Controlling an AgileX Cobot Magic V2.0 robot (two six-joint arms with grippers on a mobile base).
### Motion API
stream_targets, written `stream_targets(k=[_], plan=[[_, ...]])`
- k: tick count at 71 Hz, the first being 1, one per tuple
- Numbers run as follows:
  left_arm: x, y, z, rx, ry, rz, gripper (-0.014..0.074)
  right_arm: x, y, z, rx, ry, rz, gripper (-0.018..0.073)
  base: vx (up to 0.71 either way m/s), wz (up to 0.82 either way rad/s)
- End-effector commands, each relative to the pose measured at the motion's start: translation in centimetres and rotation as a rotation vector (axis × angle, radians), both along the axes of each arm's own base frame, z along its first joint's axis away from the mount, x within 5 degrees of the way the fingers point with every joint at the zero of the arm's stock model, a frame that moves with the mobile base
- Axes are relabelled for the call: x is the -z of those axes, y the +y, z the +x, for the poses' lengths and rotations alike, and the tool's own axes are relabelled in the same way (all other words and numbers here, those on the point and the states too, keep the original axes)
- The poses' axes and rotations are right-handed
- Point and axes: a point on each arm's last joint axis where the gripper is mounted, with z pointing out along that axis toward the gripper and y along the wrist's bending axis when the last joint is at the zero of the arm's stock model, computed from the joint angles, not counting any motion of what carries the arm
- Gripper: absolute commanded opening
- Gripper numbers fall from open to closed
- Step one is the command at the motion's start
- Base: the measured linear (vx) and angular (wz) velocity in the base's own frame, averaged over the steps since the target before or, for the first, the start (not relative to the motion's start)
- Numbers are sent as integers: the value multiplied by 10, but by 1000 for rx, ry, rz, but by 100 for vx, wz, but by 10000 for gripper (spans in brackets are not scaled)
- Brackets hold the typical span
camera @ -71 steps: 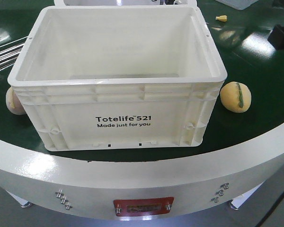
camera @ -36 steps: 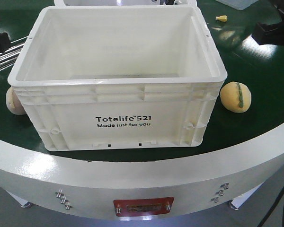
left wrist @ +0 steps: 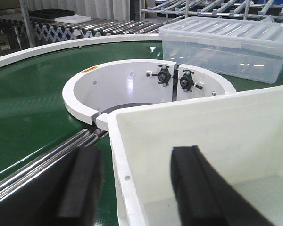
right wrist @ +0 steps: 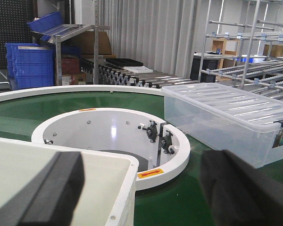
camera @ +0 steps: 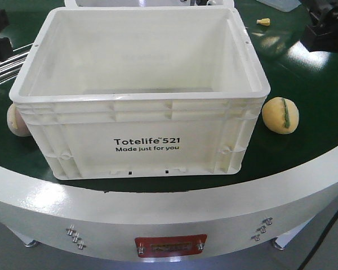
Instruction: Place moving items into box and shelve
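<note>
While left fingers (left wrist: 82, 186) and right fingers (right wrist: 61, 188) hang spread and empty, either could clip the box (camera: 146, 143) reaching the pink bun (camera: 14, 121) or yellow bun (camera: 280, 115) beside it.

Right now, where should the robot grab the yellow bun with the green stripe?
Best to come straight down from above and pinch the yellow bun across its round middle with the right fingers. It sits low on the green table, right beside the white box, so the top looks like the open way in.
</note>
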Motion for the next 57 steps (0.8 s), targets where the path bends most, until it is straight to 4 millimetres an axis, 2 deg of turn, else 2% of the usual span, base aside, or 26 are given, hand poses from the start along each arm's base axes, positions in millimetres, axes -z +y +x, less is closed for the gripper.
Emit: stream_targets(k=[1,7,15,22,29,42,49,57], plan=[[-22,-2,0,7,-116,-54,536,-20,-4,-2,30,-112,18,657,0,0],[-21,1,1,-7,-109,-91,542,-20,-8,-1,56,-107,48,652,0,0],[-22,15,-1,-73,-99,-91,539,-24,-33,-3,170,-103,146,645,0,0],[-23,34,-8,-159,-73,-42,539,-24,-57,-9,275,-89,53,629,0,0],[-21,50,-15,-234,-31,14,539,-18,-72,-12,322,-12,-19,607,0,0],[-23,55,-17,-260,-49,27,539,-16,-69,-11,300,11,-34,577,0,0],[-23,55,-11,-254,-75,24,539,-15,-68,-4,298,20,-25,577,0,0],[-25,56,1,-261,-54,-24,537,-17,-66,12,262,82,40,575,0,0]])
